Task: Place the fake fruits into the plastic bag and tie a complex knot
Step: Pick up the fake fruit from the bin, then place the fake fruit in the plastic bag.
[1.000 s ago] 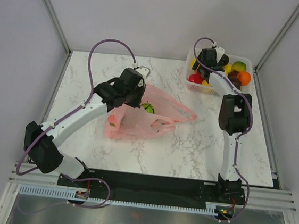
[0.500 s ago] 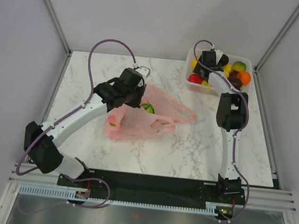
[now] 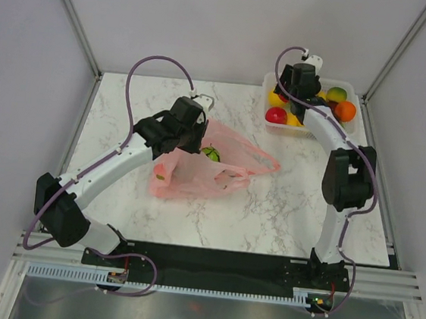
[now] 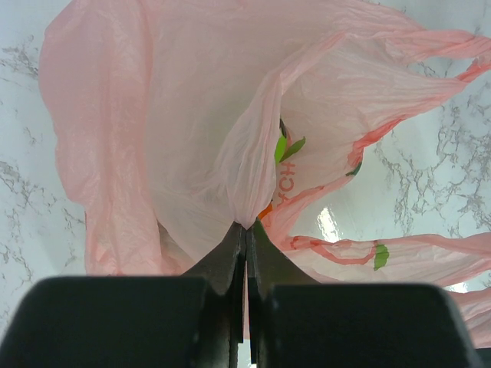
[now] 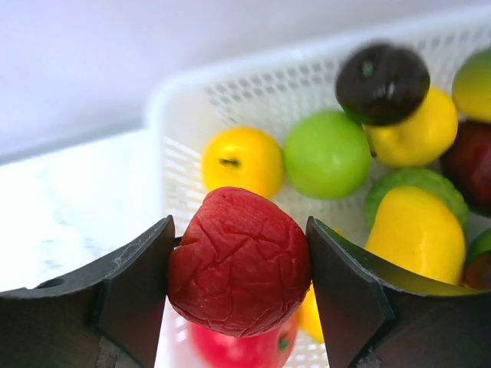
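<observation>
The pink plastic bag [image 3: 208, 167] lies on the marble table, mouth toward the right, with a green fruit [image 3: 211, 154] at its opening. My left gripper [image 4: 247, 230] is shut on a gathered fold of the bag [image 4: 192, 115] and holds its upper edge up; from above it sits at the bag's back left [image 3: 189, 119]. My right gripper [image 5: 239, 261] is shut on a wrinkled dark red fruit [image 5: 239, 261] and holds it above the white lattice basket [image 5: 184, 92]. The basket holds several fruits: yellow [image 5: 243, 159], green [image 5: 327, 153], dark purple [image 5: 381, 81]. No knot is visible.
The basket [image 3: 269, 121] stands at the table's back right corner, with red [image 3: 276, 115] and orange [image 3: 345, 110] fruits visible beside the right arm. Frame posts and grey walls enclose the table on three sides.
My right gripper has risen out of the basket with the red fruit, and the right arm has swung outward to the right. The left arm and the bag have not moved.
</observation>
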Controlling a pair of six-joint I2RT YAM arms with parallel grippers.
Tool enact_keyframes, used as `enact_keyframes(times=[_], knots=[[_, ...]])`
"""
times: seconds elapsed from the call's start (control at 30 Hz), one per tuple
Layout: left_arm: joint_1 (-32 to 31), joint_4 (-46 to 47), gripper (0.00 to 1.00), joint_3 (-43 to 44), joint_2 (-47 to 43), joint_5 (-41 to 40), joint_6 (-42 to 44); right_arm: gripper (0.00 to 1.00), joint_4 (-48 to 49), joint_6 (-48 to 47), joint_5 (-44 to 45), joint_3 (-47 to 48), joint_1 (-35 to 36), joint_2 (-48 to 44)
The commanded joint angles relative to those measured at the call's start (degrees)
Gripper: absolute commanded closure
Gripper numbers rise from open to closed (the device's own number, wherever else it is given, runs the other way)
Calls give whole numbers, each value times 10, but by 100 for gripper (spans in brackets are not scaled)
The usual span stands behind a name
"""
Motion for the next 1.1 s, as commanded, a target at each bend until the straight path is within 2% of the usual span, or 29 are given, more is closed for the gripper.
enact_keyframes(times=[0.0, 0.07, 0.2, 0.23, 0.3, 0.33, 0.43, 0.57, 0.63, 0.8, 0.93, 1.03, 1.07], knots=[[-3, 10, 98, -3, -17, 2, 11, 47, 56, -17, -32, -37, 7, -92], [-4, 10, 98, -3, -17, -3, 11, 48, 49, -18, -36, -59, 8, -117], [-4, 11, 98, -3, -18, -6, 13, 53, 41, -28, -98, -141, 8, -200], [-5, 11, 98, -3, -20, -8, 14, 53, 23, -33, -159, -150, 8, -213], [-5, 10, 98, -3, -23, -9, 15, 54, -26, -33, -223, -150, 9, -237], [-5, 11, 98, -3, -23, -12, 17, 54, -47, -32, -297, -149, 11, -244], [-5, 13, 98, -4, -28, -22, 18, 55, -86, -22, -396, -177, 27, -279], [-5, 17, 98, -7, -28, -27, 18, 56, -82, -28, -409, -267, 80, -345], [-5, 19, 98, -8, -27, -29, 18, 56, -57, -27, -412, -301, 109, -359], [-5, 20, 98, -7, -28, -36, 16, 56, 31, -29, -509, -408, 146, -387], [-5, 20, 98, -7, -32, -37, 15, 56, 61, -26, -493, -407, 172, -365], [-5, 24, 98, -9, -37, -38, 15, 56, 157, 25, -481, -418, 194, -326], [-5, 24, 98, -9, -37, -37, 15, 56, 220, 44, -469, -428, 201, -305]])
